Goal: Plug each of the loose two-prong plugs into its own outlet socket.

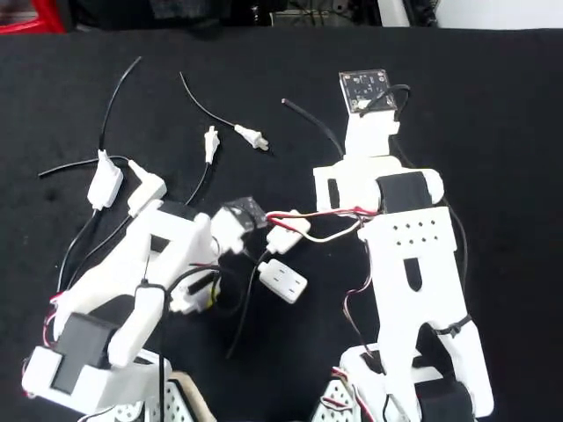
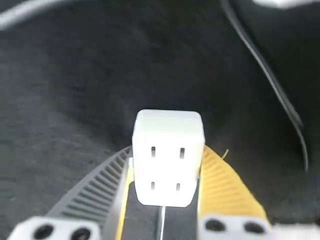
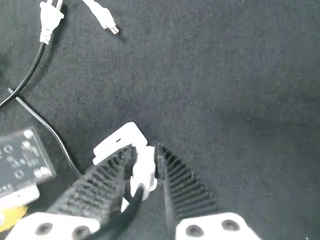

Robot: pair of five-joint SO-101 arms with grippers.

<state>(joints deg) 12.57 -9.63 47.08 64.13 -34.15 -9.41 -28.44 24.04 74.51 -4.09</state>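
Left hand [image 2: 168,150] is clamping a white outlet block [image 2: 167,157] between its ribbed fingers [image 2: 102,182]. The slotted face is turning toward the wrist camera, four slots showing in two pairs. The black surface [image 2: 75,90] is lying behind it, with a black cord [image 2: 270,85] running across farther off. Right hand [image 3: 145,148] is grasping a white plug [image 3: 144,172], its dark lead trailing back between the fingers. The plug is overlapping a second white block [image 3: 116,142] in the wrist view; cannot tell whether they are touching. The other arm's camera board [image 3: 17,162] is showing near that block. Farther out, the first loose plug [image 1: 211,142] and the second loose plug [image 1: 256,138] are lying near each other, well apart from both hands, each on a thin black lead. A flat multi-socket outlet [image 1: 283,280] is lying between the two arms. Two more white adapters [image 1: 106,180] on cords are resting beside the left arm.
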